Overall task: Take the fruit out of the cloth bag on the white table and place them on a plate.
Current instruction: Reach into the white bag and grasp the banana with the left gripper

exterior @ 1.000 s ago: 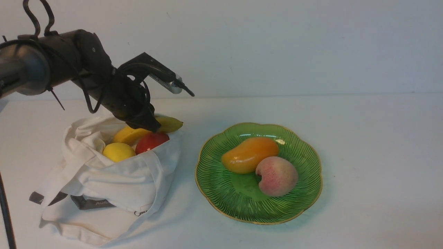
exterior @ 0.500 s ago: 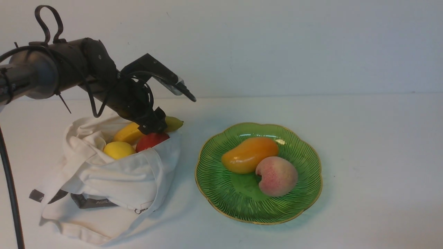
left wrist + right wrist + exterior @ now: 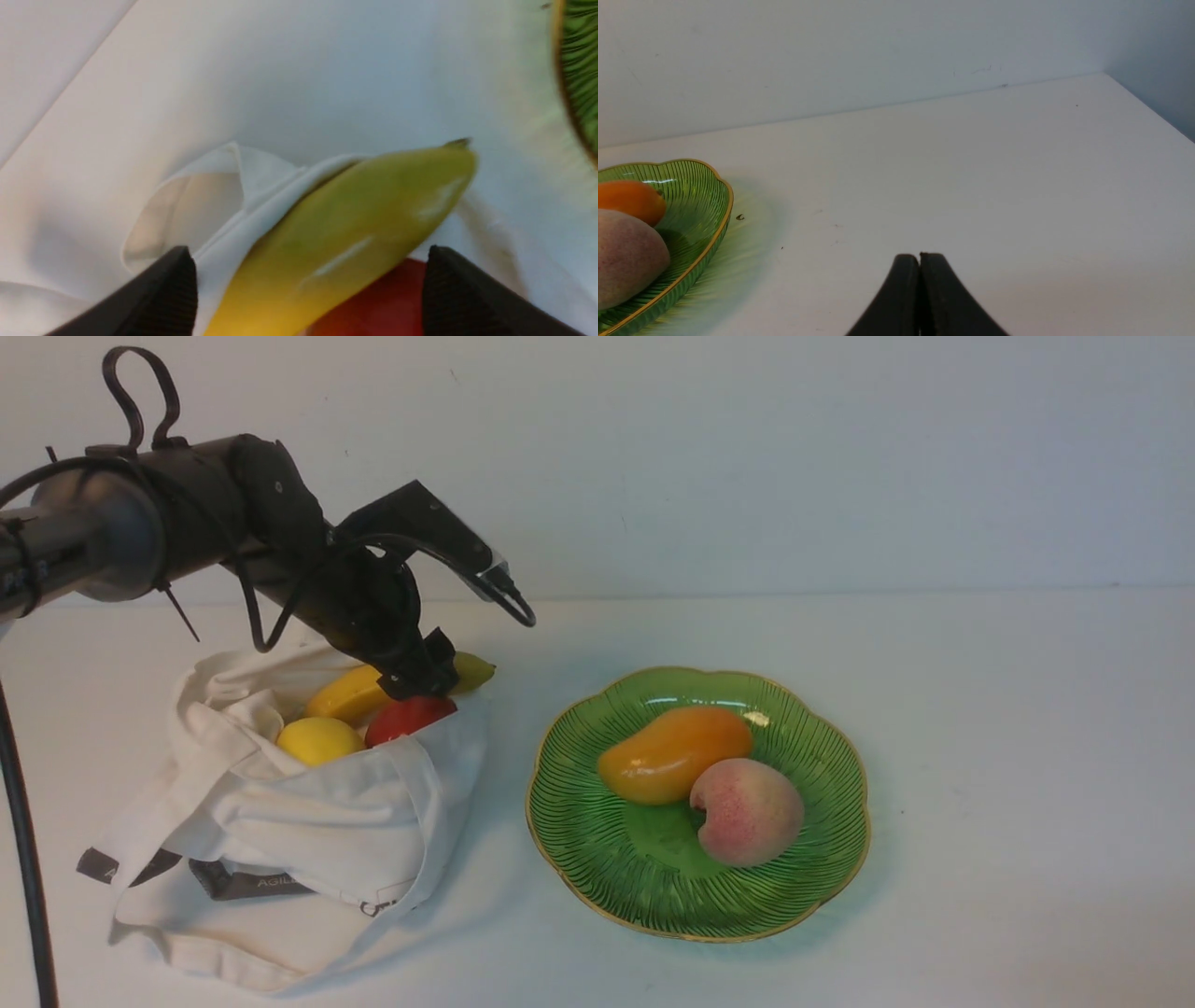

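Observation:
The cloth bag (image 3: 308,821) lies slumped on the white table (image 3: 980,756) at the left, its mouth open. In it are a yellow banana (image 3: 350,695), a lemon (image 3: 317,742) and a round red fruit (image 3: 406,717). My left gripper (image 3: 420,670) is down at the bag's mouth. In the left wrist view it (image 3: 310,261) is open, with the banana (image 3: 345,233) between the wide jaws and the red fruit (image 3: 373,303) beneath. The green plate (image 3: 579,859) holds an orange mango (image 3: 672,753) and a peach (image 3: 747,810). My right gripper (image 3: 920,255) is shut and empty above bare table.
A pale wall runs along the table's back edge. The right wrist view shows the plate's rim (image 3: 700,205) at the side and the table's far right corner (image 3: 1104,74). A black cable (image 3: 23,859) hangs at the far left.
My left arm has shifted a little to the right and tilted over the bag's mouth. The fruit in the bag and on the plate has not moved.

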